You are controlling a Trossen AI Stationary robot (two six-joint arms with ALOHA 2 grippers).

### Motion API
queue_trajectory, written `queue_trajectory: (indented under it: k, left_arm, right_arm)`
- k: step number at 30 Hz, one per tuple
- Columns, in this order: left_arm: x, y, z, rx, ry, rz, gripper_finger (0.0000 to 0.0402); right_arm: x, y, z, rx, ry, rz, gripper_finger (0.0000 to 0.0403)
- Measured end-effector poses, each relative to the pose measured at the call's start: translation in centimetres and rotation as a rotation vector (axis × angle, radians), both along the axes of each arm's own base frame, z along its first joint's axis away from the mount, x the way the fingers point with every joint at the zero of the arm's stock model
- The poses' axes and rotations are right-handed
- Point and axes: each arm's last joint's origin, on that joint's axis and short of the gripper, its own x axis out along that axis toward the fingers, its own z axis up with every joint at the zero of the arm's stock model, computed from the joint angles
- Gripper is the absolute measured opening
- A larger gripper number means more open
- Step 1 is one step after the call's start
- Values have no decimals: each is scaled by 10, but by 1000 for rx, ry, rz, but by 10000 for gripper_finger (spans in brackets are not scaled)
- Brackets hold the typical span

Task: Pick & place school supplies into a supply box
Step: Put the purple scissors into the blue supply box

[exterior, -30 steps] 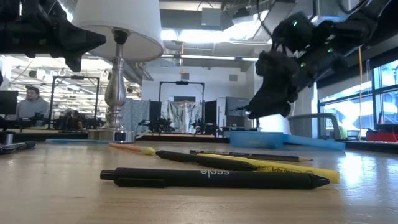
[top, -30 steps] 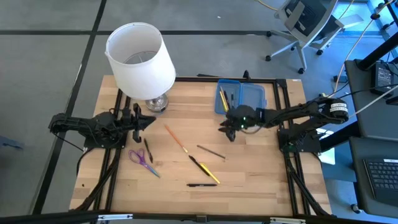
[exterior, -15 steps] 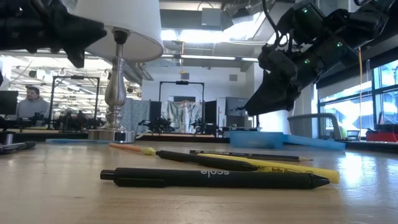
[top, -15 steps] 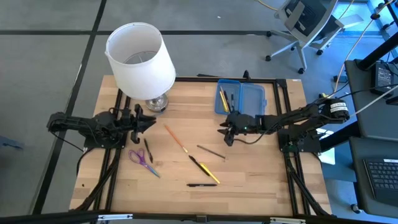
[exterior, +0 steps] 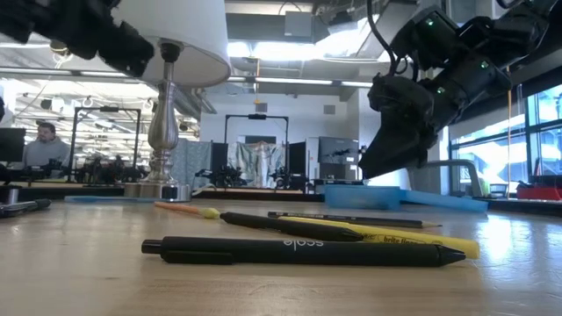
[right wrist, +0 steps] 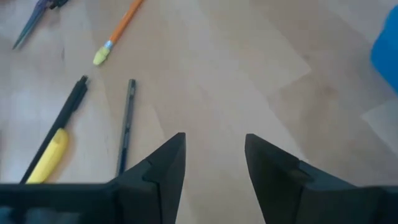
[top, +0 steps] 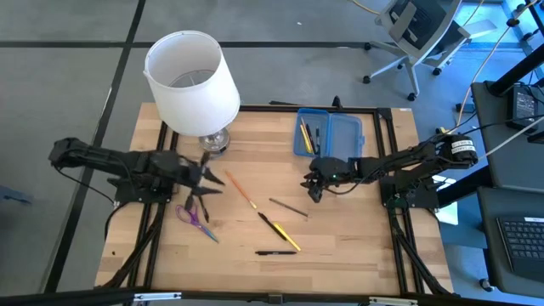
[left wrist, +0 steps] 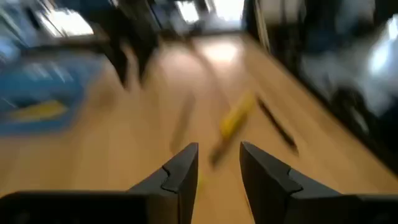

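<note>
Pens and pencils lie loose on the wooden table: an orange pencil (top: 240,189), a grey pencil (top: 289,206), a black pen with a yellow one (top: 279,229), a black pen (top: 276,252) and another black pen (top: 202,204). Purple-handled scissors (top: 195,218) lie at the left. The open blue supply box (top: 329,134) sits at the far right with a few pencils inside. My left gripper (top: 208,181) hovers open above the scissors' far side, blurred (left wrist: 219,162). My right gripper (top: 314,184) hangs open above bare table near the grey pencil (right wrist: 124,124), nothing between its fingers (right wrist: 214,155).
A lamp with a white shade (top: 191,78) stands at the table's far left, its metal base (top: 212,140) close to my left arm. Black frame rails run along the table's left and right edges. An office chair (top: 416,34) stands beyond the table.
My left gripper has swung quickly toward the table's right and near edges, over the scissors and black pen, and has opened. My right gripper has shifted a little toward the near edge, staying open. The supplies on the table lie as before.
</note>
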Motion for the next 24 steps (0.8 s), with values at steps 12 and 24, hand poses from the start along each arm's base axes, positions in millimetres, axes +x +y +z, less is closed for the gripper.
queue_trajectory:
  k: [12,24]
  left_arm:
    - [25,-44,-10,273,799,-290,111]
    - [39,-62,-63,214,1199,-162,109]
  right_arm:
    - [-3,0,-3,18,40,-14,170]
    - [-4,0,-4,14,53,-11,170]
